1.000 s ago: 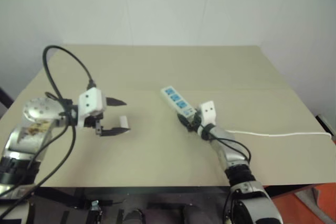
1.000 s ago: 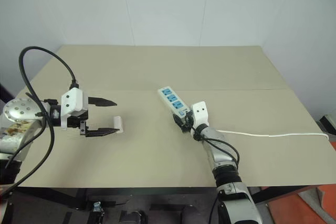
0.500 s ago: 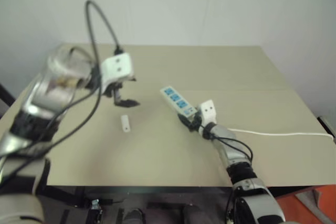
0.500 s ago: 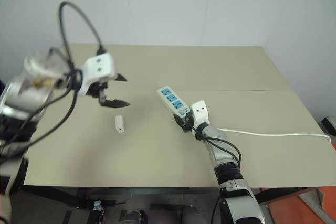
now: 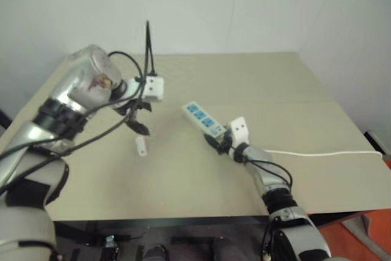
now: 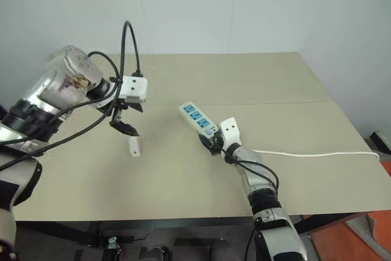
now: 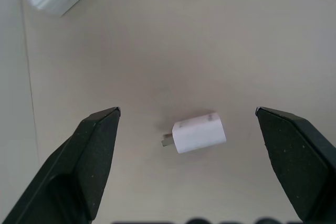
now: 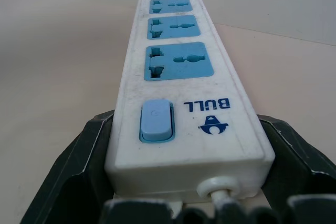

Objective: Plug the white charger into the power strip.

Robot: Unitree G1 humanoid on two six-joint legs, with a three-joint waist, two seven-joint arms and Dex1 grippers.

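One white charger (image 7: pixel 199 131) lies on the table (image 6: pixel 275 84) — a single small block, well apart from the power strip (image 6: pixel 197 117). One power strip, with three blue socket faces and one blue switch on it — and one thin white cord (image 6: pixel 317 154) running from the strip's end.

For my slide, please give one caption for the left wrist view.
Open left pincer poised over the white charger lying on the table.
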